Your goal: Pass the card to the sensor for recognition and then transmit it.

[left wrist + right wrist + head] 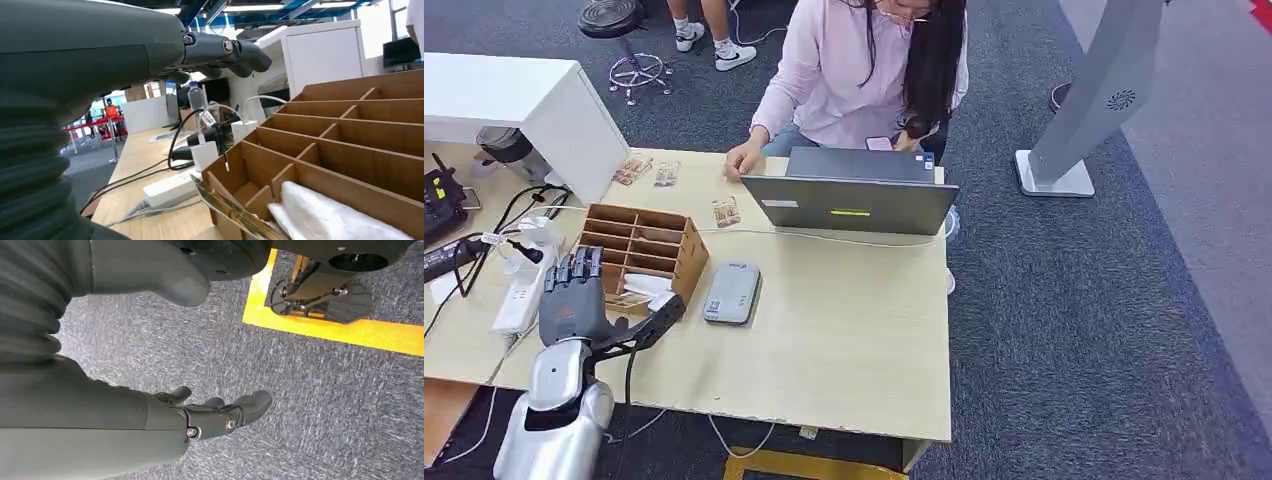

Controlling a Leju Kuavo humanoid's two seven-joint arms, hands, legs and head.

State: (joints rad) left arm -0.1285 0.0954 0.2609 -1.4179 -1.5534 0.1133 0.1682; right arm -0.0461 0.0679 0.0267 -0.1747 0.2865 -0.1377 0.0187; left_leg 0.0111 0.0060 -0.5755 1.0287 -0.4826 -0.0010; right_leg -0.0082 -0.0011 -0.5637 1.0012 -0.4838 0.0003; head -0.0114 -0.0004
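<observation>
Card [627,299] in organizer [644,245] front slot, just beside open left hand [574,300].

I see my left hand [574,297] hovering at the near end of the wooden organizer [646,245], fingers spread and holding nothing. A card [629,299] lies in the organizer's near compartment just beside the thumb. The grey sensor [731,292] lies beside the box. A person [864,65] sits behind the laptop [849,201].
</observation>
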